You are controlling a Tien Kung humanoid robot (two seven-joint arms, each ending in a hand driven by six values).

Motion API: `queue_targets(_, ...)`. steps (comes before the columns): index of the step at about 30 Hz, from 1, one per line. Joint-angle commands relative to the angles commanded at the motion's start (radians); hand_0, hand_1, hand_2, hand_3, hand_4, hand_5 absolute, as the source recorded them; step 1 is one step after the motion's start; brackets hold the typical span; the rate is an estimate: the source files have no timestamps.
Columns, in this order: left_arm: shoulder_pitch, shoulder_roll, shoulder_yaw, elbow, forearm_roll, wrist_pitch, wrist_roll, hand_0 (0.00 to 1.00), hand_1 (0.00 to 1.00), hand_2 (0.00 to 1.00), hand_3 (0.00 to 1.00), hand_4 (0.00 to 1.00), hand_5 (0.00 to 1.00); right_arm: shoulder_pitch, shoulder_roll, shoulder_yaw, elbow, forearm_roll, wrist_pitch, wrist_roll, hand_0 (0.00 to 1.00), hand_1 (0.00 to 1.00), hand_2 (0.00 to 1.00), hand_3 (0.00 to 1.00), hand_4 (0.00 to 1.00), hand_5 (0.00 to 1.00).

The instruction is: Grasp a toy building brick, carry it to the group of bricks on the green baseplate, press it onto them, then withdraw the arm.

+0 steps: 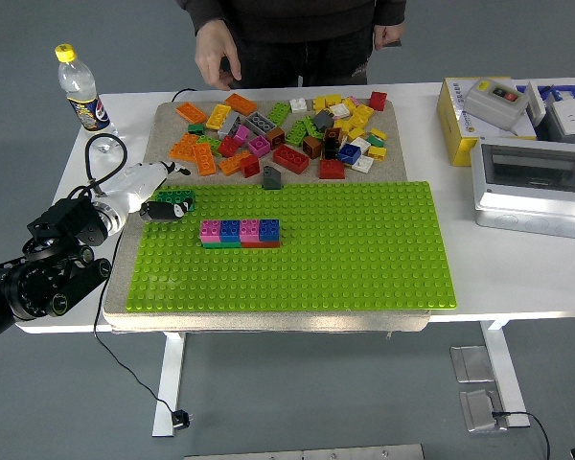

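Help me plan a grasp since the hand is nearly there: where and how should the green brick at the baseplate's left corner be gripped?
Pinch the green brick across its two long side walls, coming down from above: it lies flat, studs up, long axis left-right on the green baseplate. The left robot hand already partly covers it.
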Motion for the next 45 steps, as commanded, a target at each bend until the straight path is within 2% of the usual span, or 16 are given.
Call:
queue_targets(4, -0.003, -0.002, 0.011, 0.013, 0.009, -0.005, 0.01, 0.993, 0.928, 0.934, 0.855, 0.628, 0.379, 0.0, -0.001, -0.005, 0.0, 0.011, 0.001, 0.005, 0.677, 0.641, 0.659, 0.666, 0.328, 0.86)
queue_targets(5, -0.003, -0.002, 0.012, 0.016, 0.011, -0.007, 0.013, 0.998, 0.988, 0.97, 0.852, 0.636, 0.377, -0.001, -0.001, -0.006, 0.0, 0.012, 0.002, 0.006, 0.676, 0.64, 0.659, 0.665, 0.327, 0.857)
queue_targets(11, -0.004, -0.004, 0.014, 0.027, 0.029, -0.007, 0.026, 0.998, 0.998, 0.988, 0.842, 0.648, 0.378, -0.001, -0.001, -0.003, 0.0, 0.011, 0.005, 0.008, 0.675, 0.64, 0.659, 0.663, 0.321, 0.854)
queue_targets(20, -0.008, -0.024, 0.033, 0.055, 0.056, -0.011, 0.058, 0.998, 0.998, 0.988, 0.825, 0.652, 0.374, 0.001, -0.002, 0.016, 0.0, 0.004, 0.017, 0.015, 0.675, 0.64, 0.659, 0.662, 0.322, 0.855)
queue_targets(34, -0.019, -0.032, 0.088, 0.1, 0.014, -0.036, 0.068, 0.998, 0.998, 0.986, 0.804, 0.645, 0.371, 0.002, -0.002, -0.01, 0.0, 0.047, 0.029, 0.037, 0.676, 0.639, 0.659, 0.662, 0.315, 0.854)
queue_targets(35, -0.019, -0.032, 0.088, 0.102, 0.008, -0.039, 0.065, 0.998, 0.995, 0.984, 0.788, 0.57, 0.255, 0.002, -0.002, -0.013, 0.0, 0.051, 0.029, 0.038, 0.676, 0.633, 0.664, 0.658, 0.315, 0.848)
queue_targets(40, -0.018, -0.03, 0.087, 0.108, -0.017, -0.041, 0.055, 0.998, 0.995, 0.984, 0.788, 0.57, 0.255, 0.003, -0.001, -0.023, 0.0, 0.061, 0.031, 0.042, 0.676, 0.633, 0.664, 0.658, 0.315, 0.848)
queue_targets(41, -0.018, -0.031, 0.087, 0.108, -0.02, -0.04, 0.054, 0.998, 0.989, 0.979, 0.719, 0.514, 0.241, 0.003, -0.001, -0.023, 0.0, 0.061, 0.031, 0.043, 0.676, 0.633, 0.664, 0.658, 0.315, 0.848)
queue_targets(45, -0.018, -0.032, 0.091, 0.108, -0.033, -0.035, 0.053, 0.998, 0.989, 0.979, 0.719, 0.514, 0.241, 0.003, 0.0, -0.024, 0.0, 0.062, 0.031, 0.044, 0.676, 0.633, 0.664, 0.658, 0.315, 0.848)
